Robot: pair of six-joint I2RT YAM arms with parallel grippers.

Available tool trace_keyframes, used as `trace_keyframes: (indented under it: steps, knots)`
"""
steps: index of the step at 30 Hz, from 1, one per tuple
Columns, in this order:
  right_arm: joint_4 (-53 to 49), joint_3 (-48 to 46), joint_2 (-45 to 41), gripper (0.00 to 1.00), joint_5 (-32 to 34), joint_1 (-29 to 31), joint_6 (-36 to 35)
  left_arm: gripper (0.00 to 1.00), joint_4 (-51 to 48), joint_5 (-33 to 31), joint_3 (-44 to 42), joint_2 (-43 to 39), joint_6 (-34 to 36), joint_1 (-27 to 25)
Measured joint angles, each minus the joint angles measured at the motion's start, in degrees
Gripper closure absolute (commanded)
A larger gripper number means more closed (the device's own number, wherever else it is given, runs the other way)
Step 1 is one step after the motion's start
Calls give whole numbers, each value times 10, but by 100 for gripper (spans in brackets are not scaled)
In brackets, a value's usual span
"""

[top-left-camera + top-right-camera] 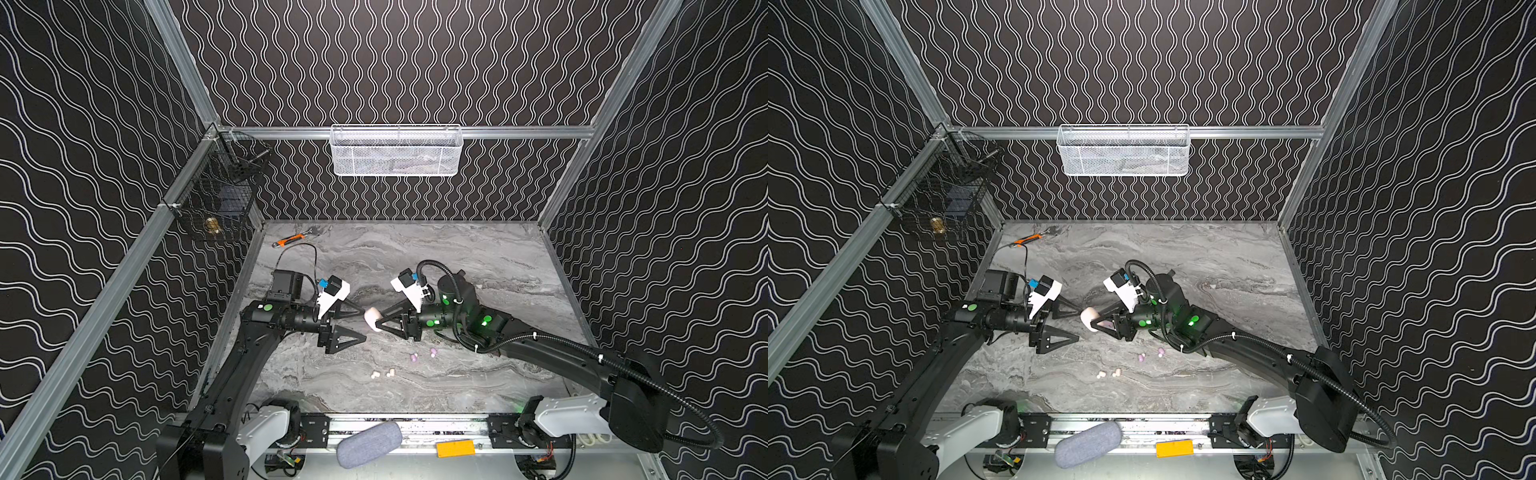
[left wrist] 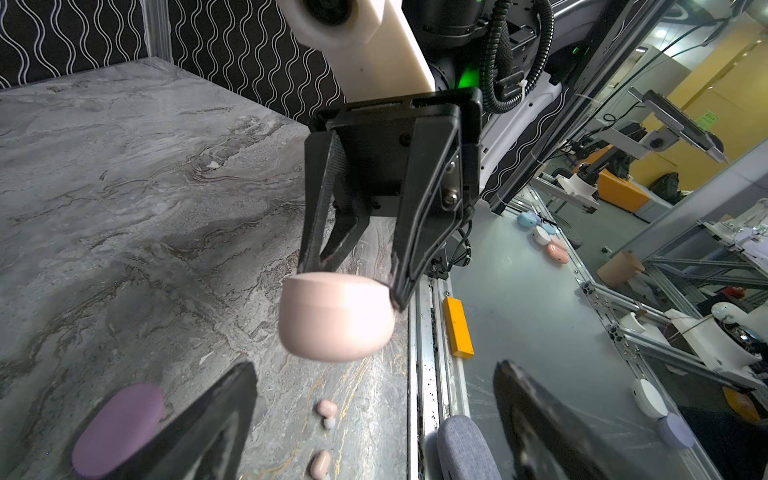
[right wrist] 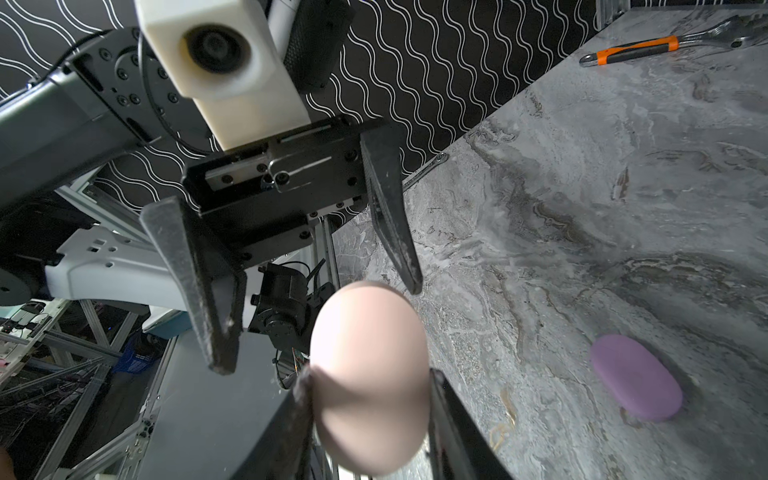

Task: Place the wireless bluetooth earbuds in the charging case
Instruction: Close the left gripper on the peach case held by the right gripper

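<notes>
A cream-pink pebble-shaped charging case point(image 1: 372, 318) point(image 1: 1089, 318) point(image 3: 370, 332) hangs above the middle of the table, with my right gripper point(image 1: 380, 323) point(image 3: 370, 374) shut on its sides. A seam shows around the case point(image 2: 336, 316) and its lid looks closed. My left gripper point(image 1: 365, 324) point(image 2: 374, 368) faces it, open, with its fingertips on either side of the case's free end and a gap on both sides. Two cream earbuds point(image 1: 375, 374) point(image 2: 327, 409) and two lilac earbuds point(image 1: 414, 356) point(image 1: 1160, 352) lie loose on the table nearer the front.
A lilac charging case point(image 3: 636, 378) point(image 2: 118, 430) lies on the marble table below the grippers. An orange-handled wrench point(image 1: 291, 240) sits at the back left. A white mesh basket point(image 1: 395, 151) and a black wire basket point(image 1: 216, 199) hang on the walls. A grey pouch point(image 1: 368, 442) and a yellow block point(image 1: 455, 449) rest on the front rail.
</notes>
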Motion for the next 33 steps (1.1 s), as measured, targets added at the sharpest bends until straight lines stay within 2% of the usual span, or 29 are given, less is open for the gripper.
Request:
trace_keyframes:
  steps: [13,26,33]
  knots:
    - [-21,20,12,65,-11,11,-16,19,-7,0,-2,7,5,-2]
    - [-15,18,26,65,-36,15,-13,43,-13,3,-2,13,15,-2]
    - [-10,18,26,65,-36,16,-7,43,-14,5,-2,13,16,-2]
